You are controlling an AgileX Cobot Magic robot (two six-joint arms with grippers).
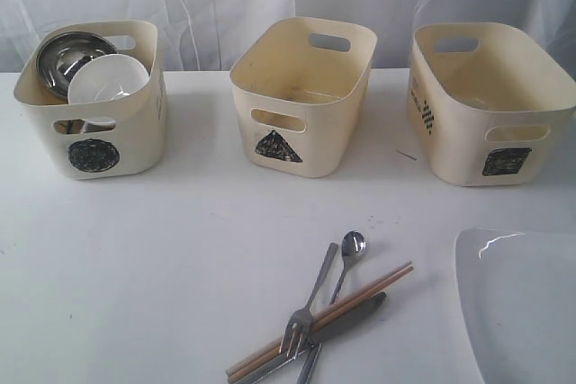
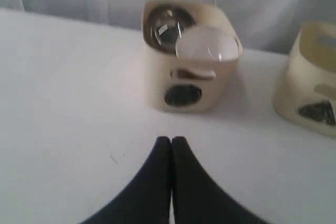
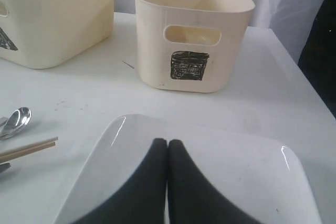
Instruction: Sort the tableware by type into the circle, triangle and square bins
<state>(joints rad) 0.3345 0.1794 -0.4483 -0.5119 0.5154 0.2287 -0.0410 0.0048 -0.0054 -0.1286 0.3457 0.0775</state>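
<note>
triangle bin (image 1: 315, 146): cream tub being kept upright | circle bin (image 1: 45, 137): being kept left of triangle bin, steel bowl (image 1: 67, 56) and small white bowl (image 1: 108, 83) being held tilted inside | square bin (image 1: 459, 146): being kept right of it | fork (image 1: 310, 308), spoon (image 1: 346, 263), knife (image 1: 346, 319), chopsticks (image 1: 360, 292): being left crossed in front of it | white plate (image 1: 526, 303): being left flat front-right of it
</note>
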